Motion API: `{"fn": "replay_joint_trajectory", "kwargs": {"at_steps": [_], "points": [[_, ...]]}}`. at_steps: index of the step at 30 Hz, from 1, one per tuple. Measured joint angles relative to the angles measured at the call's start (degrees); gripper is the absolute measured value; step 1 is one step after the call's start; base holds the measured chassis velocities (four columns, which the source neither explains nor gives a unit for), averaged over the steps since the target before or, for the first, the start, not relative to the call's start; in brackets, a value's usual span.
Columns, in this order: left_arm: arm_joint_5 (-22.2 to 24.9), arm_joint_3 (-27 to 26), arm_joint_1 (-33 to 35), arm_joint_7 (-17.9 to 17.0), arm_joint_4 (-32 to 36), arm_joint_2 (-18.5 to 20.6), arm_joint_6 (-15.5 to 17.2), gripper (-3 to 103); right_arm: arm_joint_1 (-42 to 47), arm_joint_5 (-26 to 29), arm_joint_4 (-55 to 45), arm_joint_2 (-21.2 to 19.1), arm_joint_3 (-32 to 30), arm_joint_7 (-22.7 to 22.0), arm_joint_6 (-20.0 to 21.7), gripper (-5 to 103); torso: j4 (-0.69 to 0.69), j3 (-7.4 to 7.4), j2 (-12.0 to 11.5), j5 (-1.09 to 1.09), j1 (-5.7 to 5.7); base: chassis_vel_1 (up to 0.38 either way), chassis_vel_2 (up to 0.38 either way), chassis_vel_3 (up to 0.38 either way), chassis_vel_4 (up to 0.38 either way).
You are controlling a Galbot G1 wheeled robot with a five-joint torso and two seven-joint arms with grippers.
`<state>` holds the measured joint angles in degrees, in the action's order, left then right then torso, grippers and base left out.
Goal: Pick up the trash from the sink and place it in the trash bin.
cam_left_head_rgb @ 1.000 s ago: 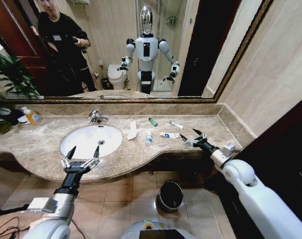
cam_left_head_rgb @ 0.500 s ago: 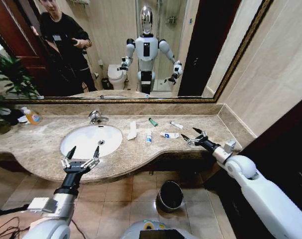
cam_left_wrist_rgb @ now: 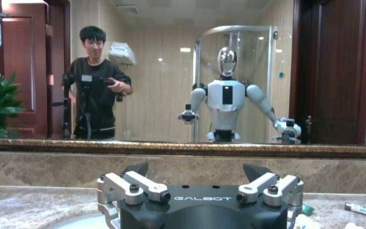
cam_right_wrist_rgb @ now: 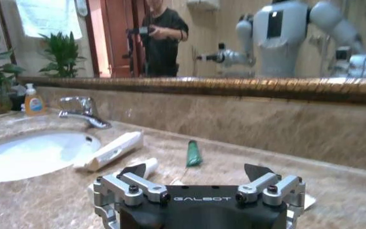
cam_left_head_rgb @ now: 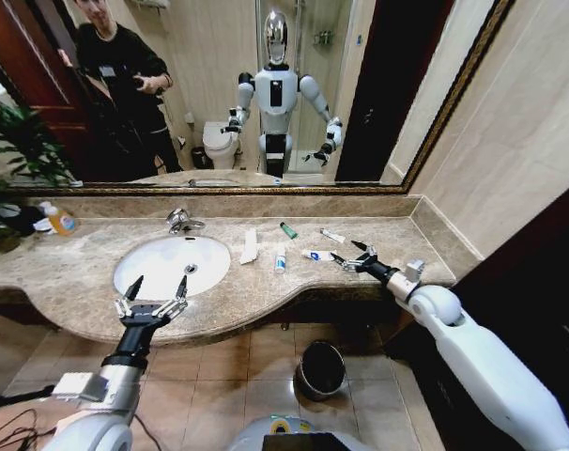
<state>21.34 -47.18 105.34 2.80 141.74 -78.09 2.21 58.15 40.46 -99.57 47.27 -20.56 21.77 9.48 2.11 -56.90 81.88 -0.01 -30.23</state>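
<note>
- Right end effector (cam_left_head_rgb: 346, 257) is seen low over the desk (cam_left_head_rgb: 78, 272) at its right-hand part, fingers spread, nothing pinched
- A small white tube with blue print (cam_left_head_rgb: 319, 255) lies flat on the desk just beside the right fingertips, on the side toward the sink (cam_left_head_rgb: 134, 268); whether tip and tube touch cannot be told
- The tube's long axis runs roughly across the desk, left to right, nearly in line with the reach of the right arm; a grasp across its short width is judged to call for a turn of the wrist
- Other trash is scattered on the desk, none inside the basin: a flat white packet (cam_left_head_rgb: 250, 246) beside the sink rim, a second white tube (cam_left_head_rgb: 281, 260) near the middle, a green cylinder (cam_left_head_rgb: 288, 230) and a third white tube (cam_left_head_rgb: 332, 236) nearer the mirror wall
- In the right wrist view the packet (cam_right_wrist_rgb: 110, 150) and green cylinder (cam_right_wrist_rgb: 192, 153) lie ahead of the open fingers
- Left end effector (cam_left_head_rgb: 153, 301) is held at the desk's front edge before the sink, fingers spread, empty, well apart from the trash
- Right arm is judged the nearer to all items
- Trash bin (cam_left_head_rgb: 320, 369) stands on the floor below the desk, between the arms, nearer the right
</note>
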Motion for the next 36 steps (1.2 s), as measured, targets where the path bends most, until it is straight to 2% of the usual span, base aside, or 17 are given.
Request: {"fn": "replay_joint_trajectory", "kwargs": {"at_steps": [2, 3, 5, 6, 8, 10, 11, 13, 16, 24, 36], "points": [[0.0, 0.0, 0.0, 0.0, 0.0, 0.0, 0.0, 100, -1.6, 0.0, 0.2, 1.3, 3.0, -3.8, 1.3, 100, 0.0, 0.0, 0.0, 0.02, 0.0, 0.0, 0.0, 0.0, 0.0], [0.0, 0.0, 0.0, 0.0, 0.0, 0.0, 0.0, 100, -1.6, 0.0, 0.2, 1.3, 3.0, -3.8, 1.3, 100, 0.0, 0.0, 0.0, 0.02, 0.0, 0.0, 0.0, 0.0, 0.0], [0.0, 0.0, 0.0, 0.0, 0.0, 0.0, 0.0, 100, -3.9, 0.2, 0.8, 3.1, 6.0, -7.9, 3.3, 100, 0.01, 0.0, 0.0, 0.01, 0.0, 0.0, 0.0, 0.0, 0.0], [0.0, 0.0, 0.0, 0.0, 0.0, 0.0, 0.0, 100, -3.9, 0.2, 0.8, 3.1, 6.0, -7.9, 3.3, 100, 0.01, 0.0, 0.0, 0.01, 0.0, 0.0, 0.0, 0.0, 0.0], [0.0, 0.0, 0.0, 0.0, 0.0, 0.0, 0.0, 100, -4.9, 0.8, 1.2, 4.0, 7.7, -11.1, 4.5, 100, 0.0, 0.0, 0.0, -0.01, 0.0, 0.0, 0.0, 0.0, 0.0], [0.0, 0.0, 0.0, 0.0, 0.0, 0.0, 0.0, 100, -6.4, 1.4, 1.6, 5.3, 9.5, -17.0, 5.9, 100, 0.0, 0.0, 0.0, 0.0, 0.0, 0.0, 0.0, 0.0, 0.0], [0.0, 0.0, 0.0, 0.0, 0.0, 0.0, 0.0, 100, -6.4, 1.4, 1.6, 5.3, 9.5, -17.0, 5.9, 100, 0.0, 0.0, 0.0, 0.0, 0.0, 0.0, 0.0, 0.0, 0.0], [0.0, 0.0, 0.0, 0.0, 0.0, 0.0, 0.0, 100, -7.8, 1.7, 2.1, 6.8, 11.1, -21.7, 6.8, 100, 0.0, 0.0, 0.0, 0.01, 0.0, 0.0, 0.0, 0.0, 0.0], [0.0, 0.0, 0.0, 0.0, 0.0, 0.0, 0.0, 100, -9.1, 2.2, 2.8, 7.8, 12.3, -24.3, 7.4, 100, 0.0, 0.0, 0.0, 0.0, 0.0, 0.0, 0.0, 0.0, 0.0], [0.0, 0.0, 0.0, 0.0, 0.0, 0.0, 0.0, 100, -10.2, 2.4, 3.1, 9.3, 14.0, -25.1, 8.0, 100, 0.0, 0.0, 0.0, 0.0, 0.01, 0.0, 0.0, 0.0, 0.0], [0.0, 0.0, 0.0, 0.0, 0.0, 0.0, 0.0, 100, -12.2, 2.3, 3.9, 13.8, 18.3, -34.4, 10.1, 100, 0.0, 0.0, 0.0, 0.0, 0.01, 0.0, 0.0, 0.0, 0.0]]}}
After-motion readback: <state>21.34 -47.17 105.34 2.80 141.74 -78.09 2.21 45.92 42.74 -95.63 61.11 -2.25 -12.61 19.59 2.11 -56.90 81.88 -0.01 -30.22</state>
